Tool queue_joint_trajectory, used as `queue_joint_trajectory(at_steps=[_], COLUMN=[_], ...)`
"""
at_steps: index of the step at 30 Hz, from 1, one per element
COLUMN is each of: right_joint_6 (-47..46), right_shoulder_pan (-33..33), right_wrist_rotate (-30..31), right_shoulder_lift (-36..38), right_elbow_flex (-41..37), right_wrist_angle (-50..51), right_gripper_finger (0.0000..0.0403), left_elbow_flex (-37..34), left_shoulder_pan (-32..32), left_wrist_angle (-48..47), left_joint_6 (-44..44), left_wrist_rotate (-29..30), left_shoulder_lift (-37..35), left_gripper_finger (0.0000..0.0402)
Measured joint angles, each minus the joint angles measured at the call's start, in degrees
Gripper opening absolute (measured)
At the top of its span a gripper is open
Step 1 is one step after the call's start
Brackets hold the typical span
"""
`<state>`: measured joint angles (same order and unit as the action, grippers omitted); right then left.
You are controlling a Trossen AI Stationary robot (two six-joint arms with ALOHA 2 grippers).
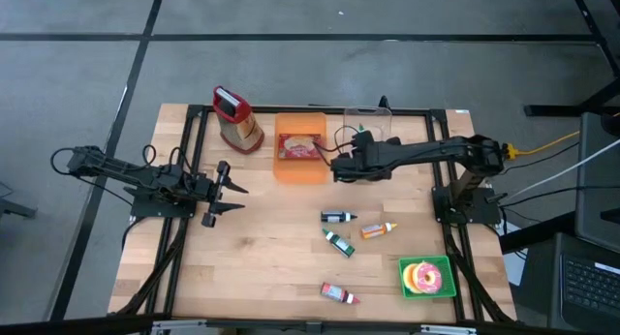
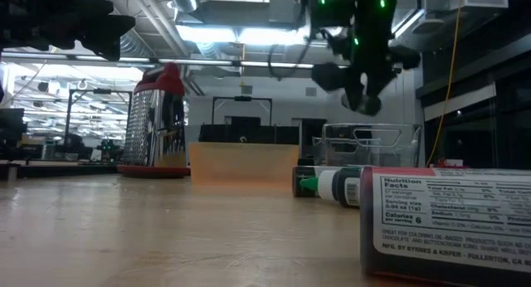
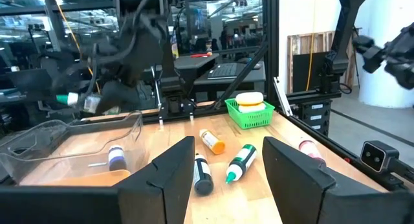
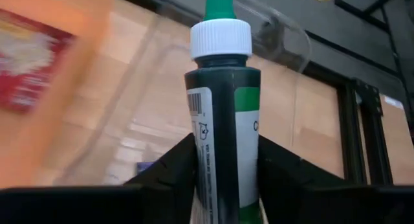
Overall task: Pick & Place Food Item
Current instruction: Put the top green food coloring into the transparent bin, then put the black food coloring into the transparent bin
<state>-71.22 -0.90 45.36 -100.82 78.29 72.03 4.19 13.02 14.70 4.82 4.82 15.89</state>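
Observation:
My right gripper (image 4: 223, 179) is shut on a dark green bottle (image 4: 223, 107) with a white cap and a green tip. In the high view it hangs above the table (image 1: 341, 167), over the front edge of the clear container (image 1: 368, 117). A red packet (image 1: 298, 143) lies in the orange bin. My left gripper (image 1: 237, 197) waits open near the table's left side, with nothing between its fingers (image 3: 168, 179). My right gripper pinches the green bottle's body (image 4: 220, 153) between its two fingers (image 4: 174, 169), one on each side. The bottle lies across the fingers, its capped end (image 4: 220, 39) sticking out of the grip. It is lifted clear of the table, and the gripper slants downward.
A metal grater with a red top (image 1: 237, 120) stands at the far left. Loose bottles lie mid-table: black (image 1: 338, 217), orange (image 1: 378, 229), green (image 1: 339, 242), and pink (image 1: 339, 294) near the front edge. A green basket (image 1: 448, 287) holding a doughnut sits front right.

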Motion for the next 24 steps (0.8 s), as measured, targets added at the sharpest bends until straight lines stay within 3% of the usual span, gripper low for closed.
queue_joint_trajectory(at_steps=[6,12,19,24], right_joint_6=[-2.0,-2.1,-0.7,5.7], right_shoulder_pan=[-1.6,-1.7,0.3,3.6], right_wrist_rotate=[-0.4,1.7,1.4,-4.8], right_shoulder_lift=[0.0,0.0,0.3,0.4], right_elbow_flex=[-5.3,-5.5,-5.5,-5.5], right_wrist_angle=[-2.5,-3.8,-10.4,-21.4], right_gripper_finger=[0.0207,0.0250,0.0262,0.0257], left_elbow_flex=[0.0,0.0,0.0,0.0], left_shoulder_pan=[0.0,0.0,0.0,0.0], left_wrist_angle=[-0.4,-0.2,0.1,0.0], left_joint_6=[0.4,0.4,0.4,0.0], left_wrist_rotate=[0.0,0.0,0.0,0.0], left_shoulder_lift=[0.0,0.0,0.0,0.0], left_gripper_finger=[0.0177,0.0177,0.0177,0.0177])
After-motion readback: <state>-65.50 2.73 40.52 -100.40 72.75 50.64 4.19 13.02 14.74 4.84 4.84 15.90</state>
